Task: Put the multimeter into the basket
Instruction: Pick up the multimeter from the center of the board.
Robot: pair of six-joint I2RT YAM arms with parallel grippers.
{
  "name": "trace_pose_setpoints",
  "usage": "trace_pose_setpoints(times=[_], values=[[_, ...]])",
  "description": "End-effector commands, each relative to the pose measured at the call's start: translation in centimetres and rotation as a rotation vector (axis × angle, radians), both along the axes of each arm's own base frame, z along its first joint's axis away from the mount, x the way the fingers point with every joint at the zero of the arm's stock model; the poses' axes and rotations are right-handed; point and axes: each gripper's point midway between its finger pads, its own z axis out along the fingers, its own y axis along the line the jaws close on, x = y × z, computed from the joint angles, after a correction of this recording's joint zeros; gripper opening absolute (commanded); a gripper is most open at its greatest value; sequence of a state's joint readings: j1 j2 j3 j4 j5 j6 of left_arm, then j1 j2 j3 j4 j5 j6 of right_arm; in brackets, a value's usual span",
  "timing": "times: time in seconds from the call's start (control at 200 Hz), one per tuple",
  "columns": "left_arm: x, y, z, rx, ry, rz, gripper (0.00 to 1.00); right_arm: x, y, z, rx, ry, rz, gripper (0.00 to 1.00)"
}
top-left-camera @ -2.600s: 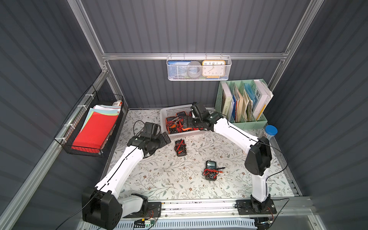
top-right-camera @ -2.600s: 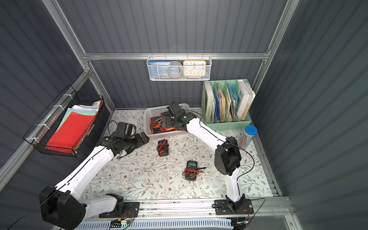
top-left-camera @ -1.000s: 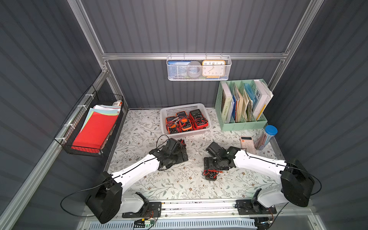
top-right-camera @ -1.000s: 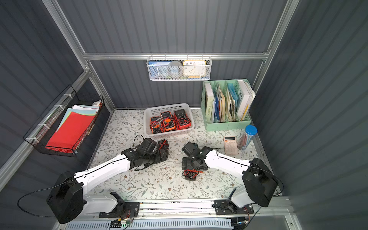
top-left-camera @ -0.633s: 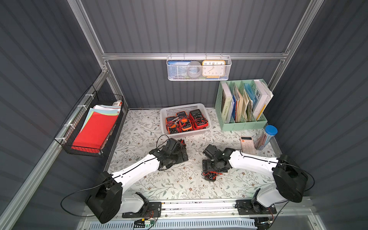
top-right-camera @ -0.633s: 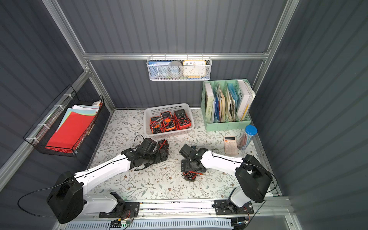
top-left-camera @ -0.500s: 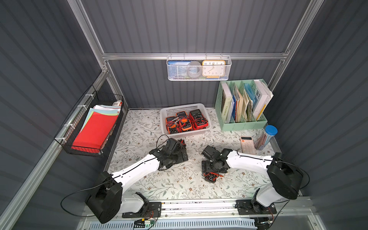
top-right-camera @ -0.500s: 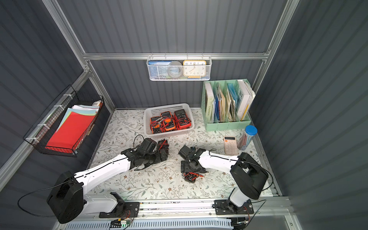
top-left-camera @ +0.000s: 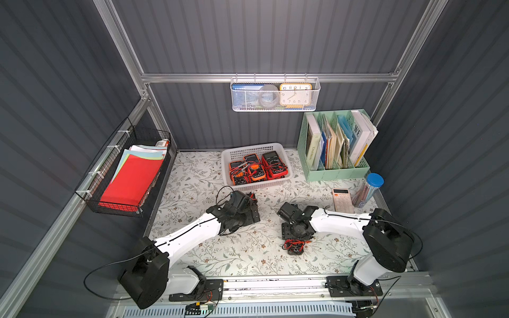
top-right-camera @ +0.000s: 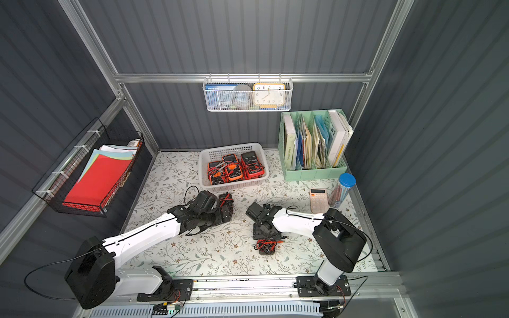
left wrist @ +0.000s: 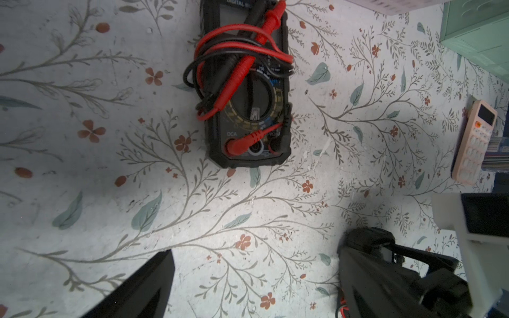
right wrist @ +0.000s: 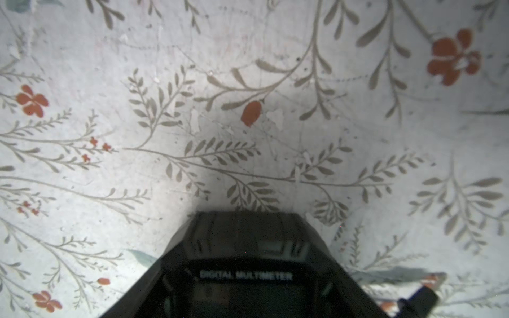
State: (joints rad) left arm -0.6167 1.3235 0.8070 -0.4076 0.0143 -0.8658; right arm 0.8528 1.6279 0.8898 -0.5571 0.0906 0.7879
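Note:
A black multimeter (right wrist: 245, 258) wrapped in red and black leads (top-left-camera: 295, 245) lies on the floral mat, front middle. My right gripper (top-left-camera: 296, 234) stands over it and is shut on its upper end; only the lead end shows in both top views. A second black multimeter (left wrist: 245, 90) lies further back, just ahead of my left gripper (left wrist: 254, 250), which is open over bare mat. The white perforated basket (top-left-camera: 261, 187) stands at the back with three orange and red multimeters (top-left-camera: 259, 168) inside.
A green file holder (top-left-camera: 336, 165) stands back right, with a calculator (top-left-camera: 341, 199) and a blue-lidded pen tube (top-left-camera: 367, 190) in front of it. A black wire basket of papers (top-left-camera: 129, 176) hangs left. A white mesh basket with a clock (top-left-camera: 275, 95) hangs behind.
Both arms came forward from the basket. My right gripper moved a long way forward and down over the front multimeter and closed on it. The left arm has moved less far, also forward and down.

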Motion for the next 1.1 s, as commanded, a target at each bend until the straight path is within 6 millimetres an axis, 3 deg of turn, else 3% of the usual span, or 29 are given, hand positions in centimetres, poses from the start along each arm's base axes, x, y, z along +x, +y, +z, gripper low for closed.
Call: trace_pose_setpoints(times=[0.0,0.075,0.31,0.86,1.096], values=[[0.5,0.0,0.7,0.007,-0.007,0.027,0.99,-0.9,0.2,0.0,0.019,0.031,0.014,0.68],[0.5,-0.1,1.0,0.001,-0.008,0.027,0.99,-0.6,0.5,0.8,0.037,0.015,0.023,0.62],[1.7,0.0,3.3,-0.005,-0.047,0.056,0.99,0.9,2.1,4.2,0.089,-0.047,0.057,0.59],[6.6,7.3,10.8,-0.023,-0.173,0.225,0.99,8.4,9.8,12.6,0.206,-0.254,0.158,0.59],[8.5,9.7,12.1,-0.051,-0.182,0.279,0.99,13.2,13.7,15.6,0.244,-0.364,0.178,0.6]])
